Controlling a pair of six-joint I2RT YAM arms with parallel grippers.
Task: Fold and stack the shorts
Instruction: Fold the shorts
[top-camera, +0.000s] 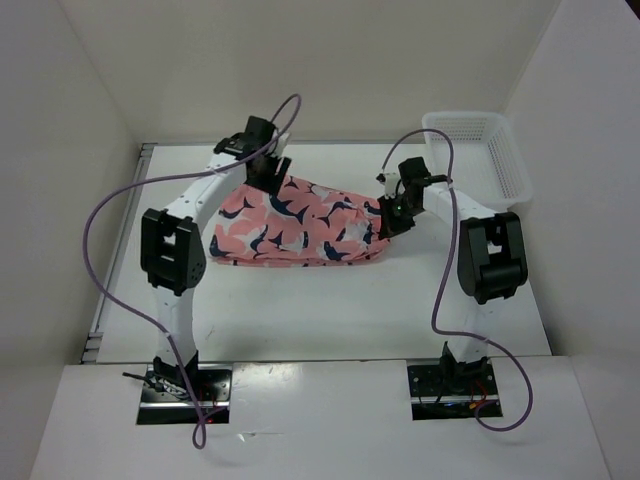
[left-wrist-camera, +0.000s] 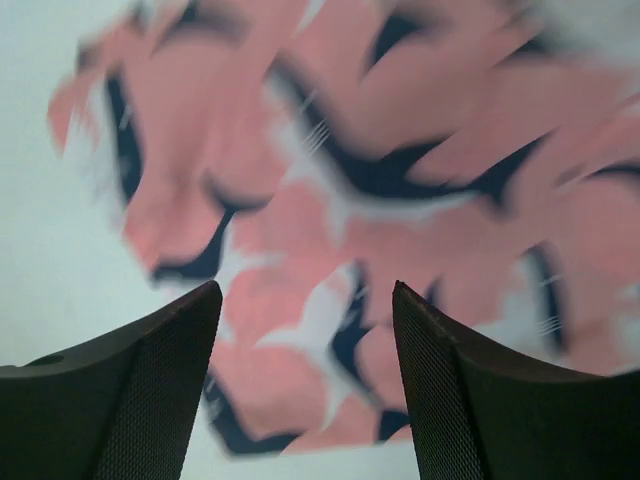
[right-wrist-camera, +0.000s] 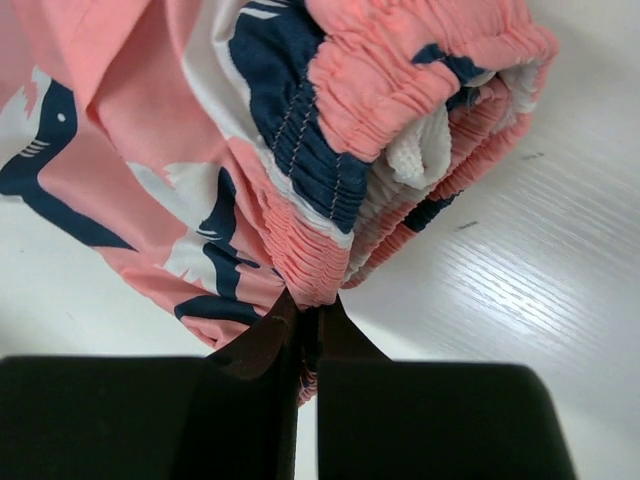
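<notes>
The coral-pink shorts (top-camera: 300, 228) with navy-and-white sharks lie bunched across the middle of the white table. My left gripper (top-camera: 272, 172) hangs over their far left end with its jaws open and nothing between them; the left wrist view shows the blurred fabric (left-wrist-camera: 400, 180) just beyond the open fingers (left-wrist-camera: 160, 390). My right gripper (top-camera: 392, 218) is at the shorts' right end, shut on the gathered elastic waistband (right-wrist-camera: 330, 220), which is pinched between the fingertips (right-wrist-camera: 262, 345).
A white mesh plastic basket (top-camera: 480, 150) stands at the far right corner, just behind the right arm. White walls enclose the table on the left, back and right. Purple cables loop from both arms.
</notes>
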